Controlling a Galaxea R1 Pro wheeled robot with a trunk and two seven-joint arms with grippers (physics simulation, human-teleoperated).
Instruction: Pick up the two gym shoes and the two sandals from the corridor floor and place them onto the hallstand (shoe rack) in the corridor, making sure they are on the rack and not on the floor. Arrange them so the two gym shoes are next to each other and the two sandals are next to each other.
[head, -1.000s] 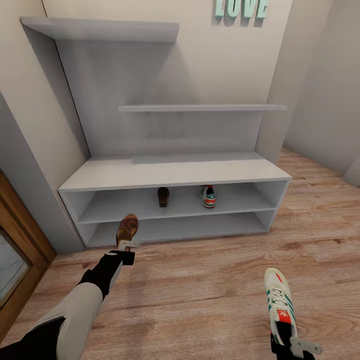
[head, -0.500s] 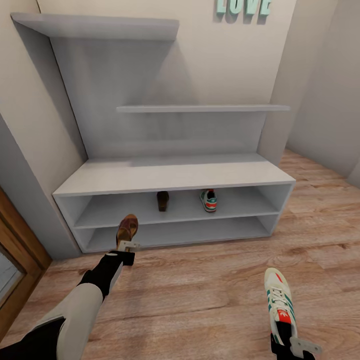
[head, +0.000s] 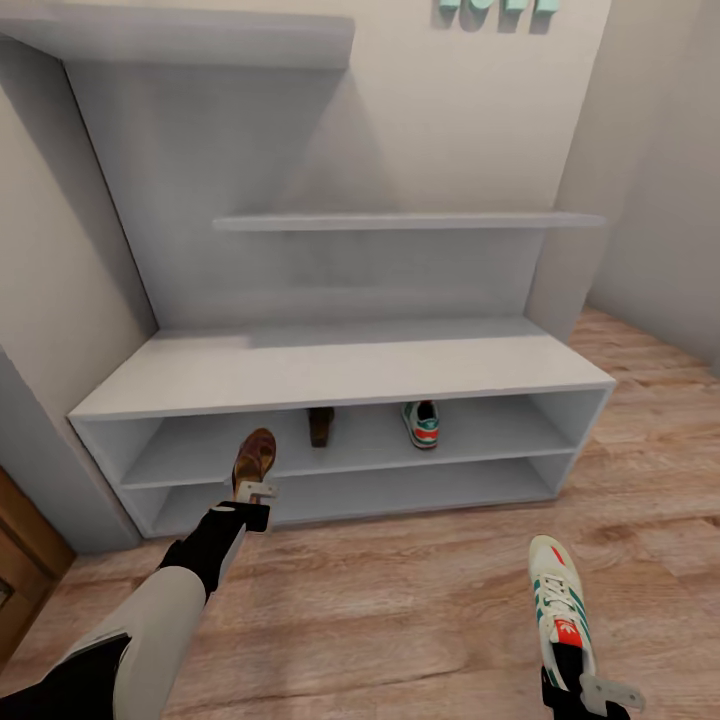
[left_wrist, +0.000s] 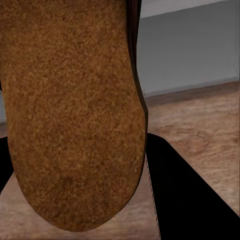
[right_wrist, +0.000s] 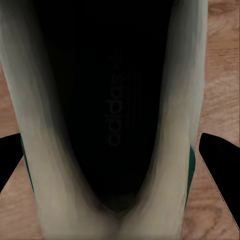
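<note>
My left gripper is shut on a brown sandal, which it holds toe-up in front of the hallstand; its tan sole looms close in the left wrist view. At the bottom right, my right gripper is shut on the heel of a white gym shoe with green stripes; the right wrist view looks into that shoe's dark opening. On the hallstand's upper shelf tier stand the other sandal and the other gym shoe, a gap apart.
Grey wall shelves hang above the hallstand's flat top. Wood plank corridor floor stretches between me and the rack. A wooden door frame stands at the left. Teal letters are on the wall.
The head view has drawn nearer to the hallstand and turned, so the rack looks larger and the door frame has slid left. Both arms keep their shoes in the same place.
</note>
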